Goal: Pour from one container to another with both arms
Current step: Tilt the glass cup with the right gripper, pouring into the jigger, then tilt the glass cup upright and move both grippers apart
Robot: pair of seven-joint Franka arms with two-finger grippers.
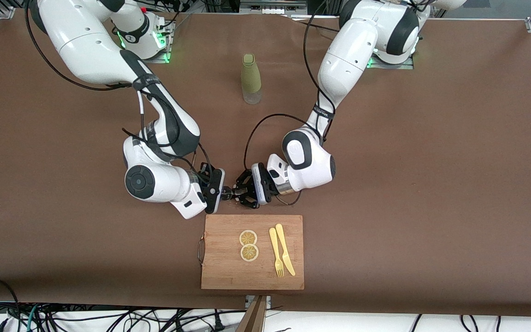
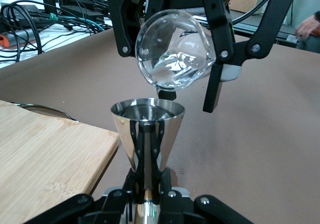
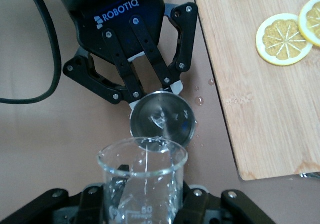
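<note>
My left gripper (image 2: 147, 151) is shut on the waist of the steel jigger (image 2: 147, 126), which it holds upright just above the brown table beside the cutting board. Over the jigger, the small clear glass cup (image 2: 175, 51) is tipped with its lip above the rim, liquid pooled at its low side. My right gripper (image 3: 142, 201) is shut on the glass cup (image 3: 142, 176). In the right wrist view a thin stream runs into the jigger (image 3: 162, 119). In the front view, left gripper (image 1: 241, 189) and right gripper (image 1: 223, 190) meet tip to tip.
The wooden cutting board (image 1: 228, 272) lies just nearer the front camera than the grippers, with two lemon slices (image 1: 248, 244), a yellow fork (image 1: 274, 251) and a knife (image 1: 285, 249) on it. An olive-green bottle (image 1: 250, 78) stands between the arms' bases. Droplets (image 3: 200, 101) lie by the jigger.
</note>
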